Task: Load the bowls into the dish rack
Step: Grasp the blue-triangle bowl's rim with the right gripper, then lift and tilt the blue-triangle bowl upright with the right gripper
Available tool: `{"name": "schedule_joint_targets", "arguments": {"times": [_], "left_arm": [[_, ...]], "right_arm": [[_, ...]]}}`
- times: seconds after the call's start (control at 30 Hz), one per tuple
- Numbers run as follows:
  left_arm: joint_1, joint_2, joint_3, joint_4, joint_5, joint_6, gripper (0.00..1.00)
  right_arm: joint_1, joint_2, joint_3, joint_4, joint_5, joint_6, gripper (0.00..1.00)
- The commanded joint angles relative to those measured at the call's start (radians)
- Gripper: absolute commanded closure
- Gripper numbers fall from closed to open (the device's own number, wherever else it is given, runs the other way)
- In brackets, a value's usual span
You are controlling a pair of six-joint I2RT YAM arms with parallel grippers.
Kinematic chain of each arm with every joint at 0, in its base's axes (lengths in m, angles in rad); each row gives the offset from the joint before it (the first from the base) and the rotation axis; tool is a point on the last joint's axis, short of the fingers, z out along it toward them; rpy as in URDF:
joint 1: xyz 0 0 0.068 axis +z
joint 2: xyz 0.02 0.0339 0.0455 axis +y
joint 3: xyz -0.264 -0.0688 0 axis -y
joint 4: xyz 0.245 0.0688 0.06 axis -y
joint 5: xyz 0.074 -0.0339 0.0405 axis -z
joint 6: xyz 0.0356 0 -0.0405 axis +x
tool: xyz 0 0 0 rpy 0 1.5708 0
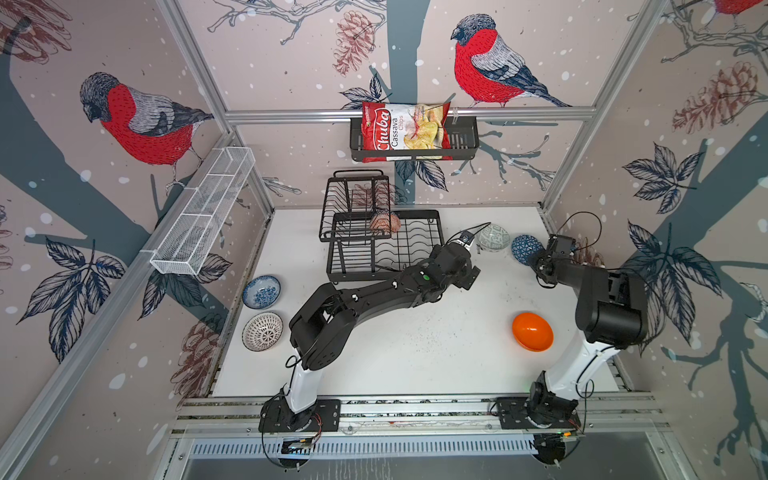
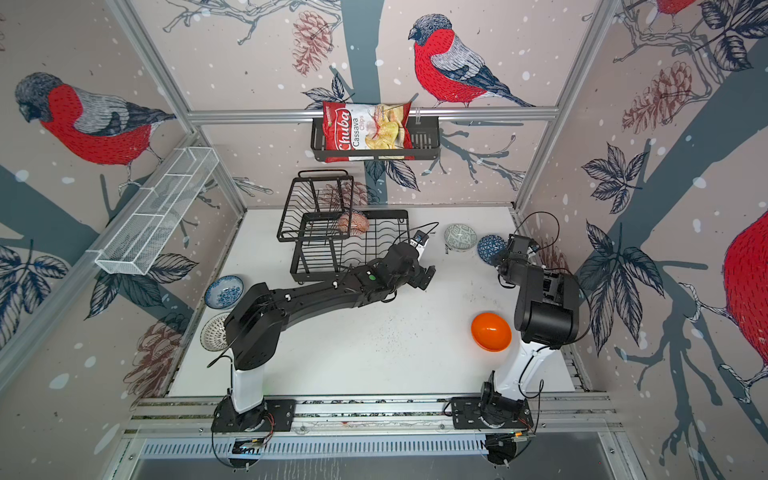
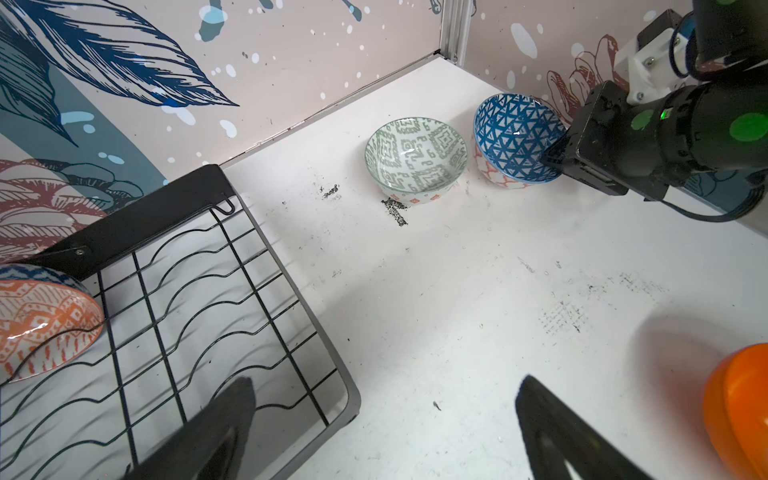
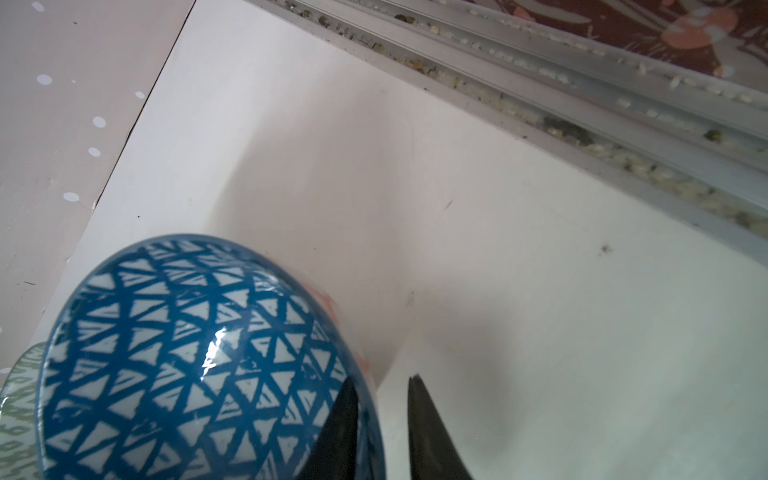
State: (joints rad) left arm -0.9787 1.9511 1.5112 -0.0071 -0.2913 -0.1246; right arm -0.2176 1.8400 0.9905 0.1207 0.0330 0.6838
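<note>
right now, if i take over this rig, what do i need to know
Left gripper: open, empty, hovering beside the dish rack.
Right gripper: closing on the rim of the blue triangle bowl, which is tilted, at the far right.
Done: salmon patterned bowl lies in the dish rack.
Left: the blue triangle bowl, grey-green bowl beside it, orange bowl at the near right, blue floral bowl and radial-pattern bowl at the left edge.
</note>
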Motion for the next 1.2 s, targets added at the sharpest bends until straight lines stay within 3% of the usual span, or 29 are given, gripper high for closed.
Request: {"name": "schedule_joint_targets", "arguments": {"times": [0.0, 0.13, 0.57, 0.73, 0.93, 1.17], "left_arm": [[0.001, -0.016, 0.013, -0.002, 0.014, -0.033, 0.02], [0.0, -0.026, 0.01, -0.012, 0.037, -0.059, 0.02], [0.009, -0.085, -0.041, -0.03, 0.095, -0.196, 0.03], [0.012, -0.107, -0.037, -0.046, 0.105, -0.242, 0.03], [0.045, -0.109, -0.023, -0.058, 0.129, -0.321, 0.02], [0.097, -0.144, -0.139, 0.052, 0.221, -0.441, 0.03]], "right_arm": [[0.0, -0.034, -0.015, 0.002, 0.01, -0.006, 0.81], [0.0, -0.082, -0.051, 0.011, 0.024, -0.001, 0.9], [0.036, -0.261, -0.194, 0.014, -0.013, 0.002, 0.97], [0.154, -0.36, -0.22, -0.002, 0.058, -0.024, 0.98], [0.369, -0.45, -0.226, 0.041, 0.166, -0.082, 0.98], [0.479, -0.522, -0.313, 0.197, 0.182, -0.139, 0.99]]}}
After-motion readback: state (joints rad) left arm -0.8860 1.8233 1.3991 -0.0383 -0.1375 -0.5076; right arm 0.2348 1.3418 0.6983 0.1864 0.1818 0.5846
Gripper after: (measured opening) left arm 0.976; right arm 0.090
